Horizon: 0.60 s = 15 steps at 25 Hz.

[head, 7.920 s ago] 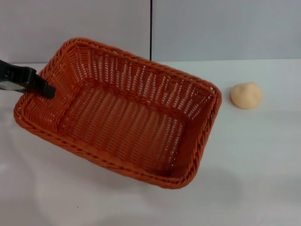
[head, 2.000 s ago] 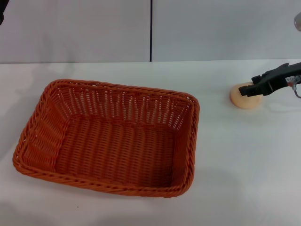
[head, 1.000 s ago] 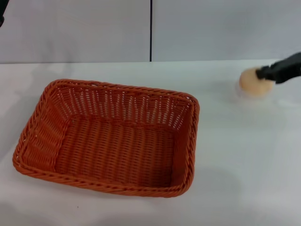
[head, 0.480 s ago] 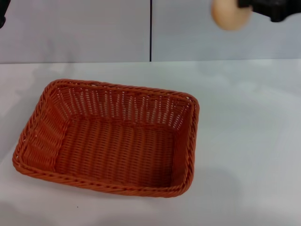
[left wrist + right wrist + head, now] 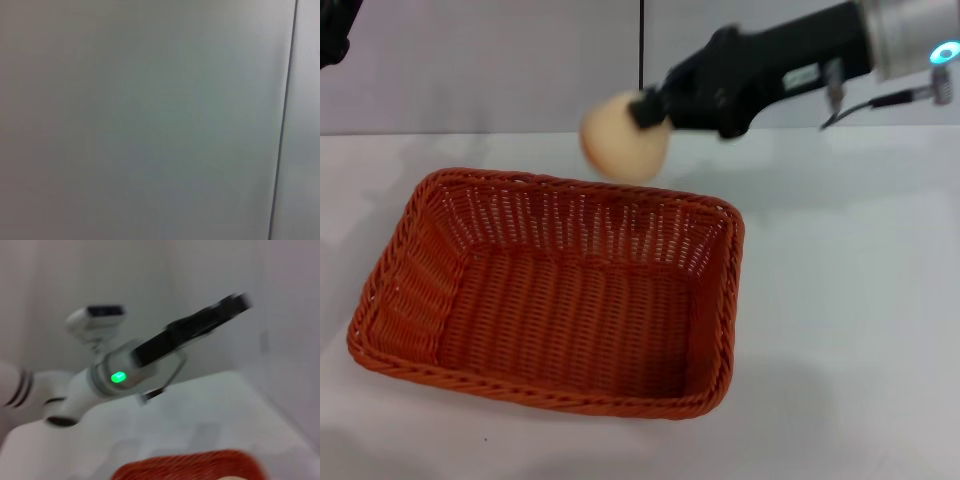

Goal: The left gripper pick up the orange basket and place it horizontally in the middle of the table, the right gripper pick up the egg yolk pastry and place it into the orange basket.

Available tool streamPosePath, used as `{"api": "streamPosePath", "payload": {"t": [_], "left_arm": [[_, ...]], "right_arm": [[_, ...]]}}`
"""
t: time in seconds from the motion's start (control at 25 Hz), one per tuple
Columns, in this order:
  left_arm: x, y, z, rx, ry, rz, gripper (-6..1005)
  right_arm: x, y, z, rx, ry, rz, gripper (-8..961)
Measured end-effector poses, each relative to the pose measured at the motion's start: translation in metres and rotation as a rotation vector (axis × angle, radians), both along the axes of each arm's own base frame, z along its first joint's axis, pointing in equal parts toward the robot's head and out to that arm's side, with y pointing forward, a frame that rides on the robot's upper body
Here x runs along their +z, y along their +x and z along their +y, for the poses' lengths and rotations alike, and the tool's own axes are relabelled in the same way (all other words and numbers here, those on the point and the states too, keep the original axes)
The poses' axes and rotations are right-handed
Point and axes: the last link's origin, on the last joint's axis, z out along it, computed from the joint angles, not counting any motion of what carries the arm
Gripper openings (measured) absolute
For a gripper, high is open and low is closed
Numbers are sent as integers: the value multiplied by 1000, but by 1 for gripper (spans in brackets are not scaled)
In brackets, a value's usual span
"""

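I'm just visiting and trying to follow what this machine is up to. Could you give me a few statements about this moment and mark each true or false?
1. The small round pale peach egg yolk pastry is lying inside the orange woven basket. False: it is held in the air above the basket's far rim.
2. The black right gripper is shut on the pastry. True.
3. The basket is empty. True.
4. The basket is hanging from the left gripper. False: it sits on the plain white table, and the left gripper is up at the head view's top left corner, away from it.
5. The basket lies upside down. False: its open side faces up.
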Motion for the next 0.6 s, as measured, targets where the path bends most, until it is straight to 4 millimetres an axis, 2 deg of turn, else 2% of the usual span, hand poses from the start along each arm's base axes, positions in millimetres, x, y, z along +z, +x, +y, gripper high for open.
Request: {"api": "streamPosePath", "payload": {"t": [0.16, 0.24, 0.4, 0.6], "left_arm": [[-3, 0, 0, 3, -9, -3, 466], [-3, 0, 0, 3, -11, -3, 466], [-4, 0, 0, 2, -13, -3, 466], [-4, 1, 0, -2, -13, -3, 466]], "right_arm": [[-19, -6, -7, 14, -81, -39, 53], [-21, -5, -9, 2, -93, -45, 64], [-18, 1, -9, -29, -82, -27, 86], [-8, 11, -11, -54, -51, 15, 209]]}}
